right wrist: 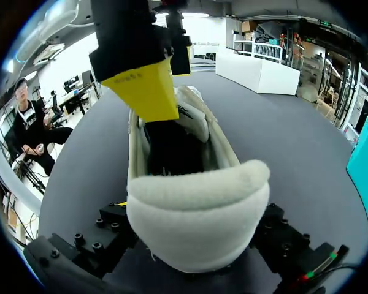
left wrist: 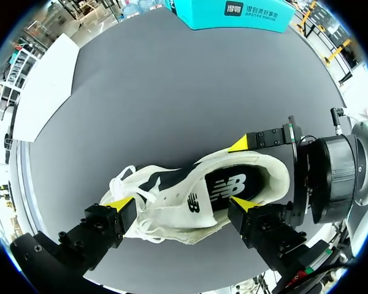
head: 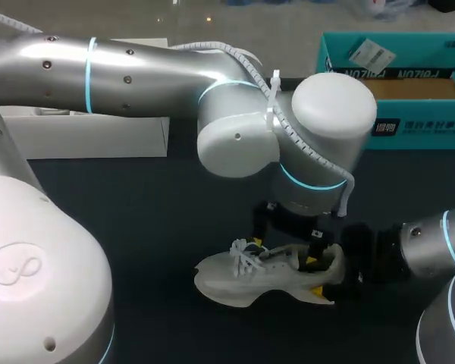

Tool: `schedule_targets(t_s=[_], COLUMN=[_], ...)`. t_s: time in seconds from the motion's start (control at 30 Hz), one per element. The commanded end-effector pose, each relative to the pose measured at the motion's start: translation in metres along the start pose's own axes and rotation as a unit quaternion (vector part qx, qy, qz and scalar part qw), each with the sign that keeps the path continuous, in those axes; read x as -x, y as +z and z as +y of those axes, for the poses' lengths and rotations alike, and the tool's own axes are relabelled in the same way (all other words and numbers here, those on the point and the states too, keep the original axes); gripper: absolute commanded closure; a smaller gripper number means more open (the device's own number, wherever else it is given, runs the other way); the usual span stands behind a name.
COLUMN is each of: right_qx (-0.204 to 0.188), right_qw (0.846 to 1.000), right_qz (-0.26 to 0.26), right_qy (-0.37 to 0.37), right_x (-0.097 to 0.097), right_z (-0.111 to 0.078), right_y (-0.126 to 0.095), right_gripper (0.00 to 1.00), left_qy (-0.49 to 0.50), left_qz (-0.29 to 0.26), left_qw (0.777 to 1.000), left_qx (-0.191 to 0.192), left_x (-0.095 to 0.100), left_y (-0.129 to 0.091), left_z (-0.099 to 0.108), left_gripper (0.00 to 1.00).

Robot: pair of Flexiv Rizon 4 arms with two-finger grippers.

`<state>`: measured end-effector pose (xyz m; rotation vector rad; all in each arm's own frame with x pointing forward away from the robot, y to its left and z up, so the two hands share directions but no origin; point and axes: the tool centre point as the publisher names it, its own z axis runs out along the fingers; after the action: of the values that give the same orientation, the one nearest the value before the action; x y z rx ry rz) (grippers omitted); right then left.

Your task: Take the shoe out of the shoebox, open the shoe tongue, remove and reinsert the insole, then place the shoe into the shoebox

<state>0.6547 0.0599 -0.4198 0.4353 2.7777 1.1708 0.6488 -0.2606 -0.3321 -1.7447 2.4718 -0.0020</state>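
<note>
A white and pale grey sneaker point(head: 250, 277) lies on the dark table, toe towards my left arm's side and laces loose. In the left wrist view its black insole point(left wrist: 228, 187) shows inside the shoe point(left wrist: 172, 202). My right gripper point(head: 313, 274) comes in low from the right, shut on the heel point(right wrist: 196, 214), with one finger on each side of it. My left gripper point(head: 288, 239) hangs open just above the shoe. One of its yellow fingertips point(left wrist: 118, 204) is by the laces, the other beside the collar. One left fingertip point(right wrist: 148, 92) fills the right wrist view over the shoe's mouth.
The open teal shoebox point(head: 409, 136) stands at the back right, also seen as the teal box point(left wrist: 233, 11) far ahead of the left gripper. A white flat box point(head: 98, 136) lies at the back left. Bare dark table surrounds the shoe.
</note>
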Motion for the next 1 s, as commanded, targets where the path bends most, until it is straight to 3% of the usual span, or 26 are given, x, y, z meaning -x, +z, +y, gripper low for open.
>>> schedule_targets(t_s=[0.03,0.47,0.63,0.67,0.77,0.83,0.87,0.9,1.0], right_qx=[-0.002,-0.002,-0.002,-0.002,-0.002,-0.002,-0.002,-0.002,-0.002], right_qw=[1.0,1.0,1.0,1.0,1.0,1.0,1.0,1.0,1.0], right_qz=[-0.002,-0.002,-0.002,-0.002,-0.002,-0.002,-0.002,-0.002,-0.002], right_qy=[0.0,0.0,0.0,0.0,0.0,0.0,0.0,0.0,0.0], right_x=[0.001,0.001,0.001,0.001,0.001,0.001,0.001,0.001,0.001], right_z=[-0.001,-0.001,-0.001,-0.001,-0.001,-0.001,-0.001,-0.001,-0.001], right_y=[0.003,0.003,0.003,0.003,0.003,0.003,0.003,0.003,0.003], right_gripper=[1.0,1.0,1.0,1.0,1.0,1.0,1.0,1.0,1.0], left_qy=[-0.011,-0.112,-0.146,-0.151,-0.158,-0.162,-0.165,-0.168,-0.168], left_qz=[-0.019,-0.03,-0.023,-0.02,-0.02,-0.016,-0.008,0.005,0.065], left_qw=[1.0,0.993,0.989,0.988,0.987,0.987,0.986,0.986,0.984], left_qx=[0.002,0.017,0.017,0.014,0.012,0.01,0.008,0.006,-0.003], left_x=[-0.005,0.029,0.045,0.047,0.049,0.049,0.049,0.048,0.048], left_y=[0.006,0.008,0.003,0.002,0.001,0.001,0.001,0.001,0.0], left_z=[0.001,0.03,0.033,0.033,0.032,0.03,0.029,0.028,0.026], left_gripper=[0.0,0.0,0.35,0.51,0.64,0.66,0.89,0.97,1.0])
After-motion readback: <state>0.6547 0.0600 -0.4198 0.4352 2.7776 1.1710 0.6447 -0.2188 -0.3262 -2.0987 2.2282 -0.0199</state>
